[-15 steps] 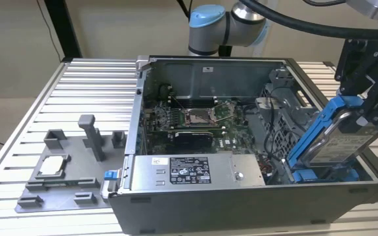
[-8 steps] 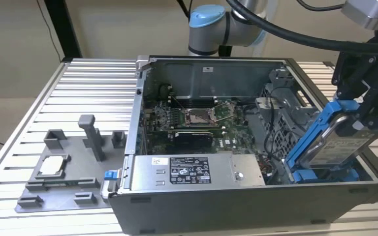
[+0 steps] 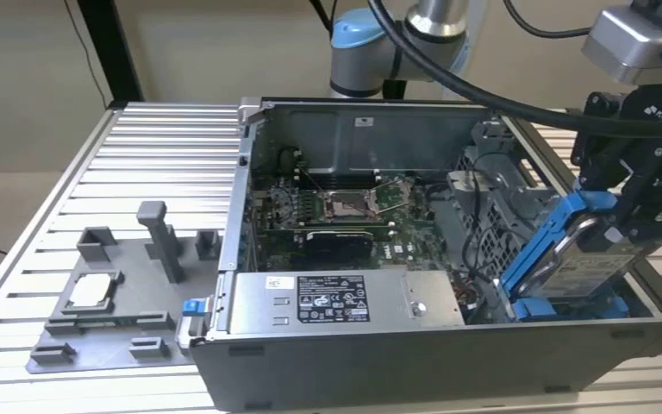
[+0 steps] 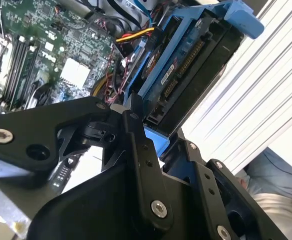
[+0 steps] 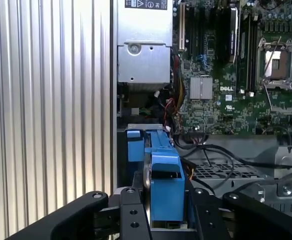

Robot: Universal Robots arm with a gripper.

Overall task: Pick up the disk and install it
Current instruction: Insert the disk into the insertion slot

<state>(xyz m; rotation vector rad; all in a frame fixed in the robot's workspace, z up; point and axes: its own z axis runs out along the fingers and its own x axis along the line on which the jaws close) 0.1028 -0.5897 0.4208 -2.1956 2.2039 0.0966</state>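
Disk (image 3: 588, 259) in blue frame (image 5: 164, 175), tilted steeply, at the exterior view's right end of the open computer case (image 3: 423, 354). Lower end seemingly down in the near drive bay, upper end above the case wall. Hand (image 3: 627, 231) clamped tight on the frame's sides. Clear of bench (image 3: 147, 155). Pick-up done; seating judged unfinished, not yet level.

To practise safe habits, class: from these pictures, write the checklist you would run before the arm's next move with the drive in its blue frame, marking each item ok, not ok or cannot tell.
1. The claw shut on the flat silver-grey disk in its blue plastic frame: ok.
2. Disk seated flat in the open grey metal computer case: not ok, tilted.
3. Path clear of the red and yellow cables: cannot tell.
4. The claw apart from the green motherboard: ok.
5. Person's blue-grey clothing clear of the arm: cannot tell.
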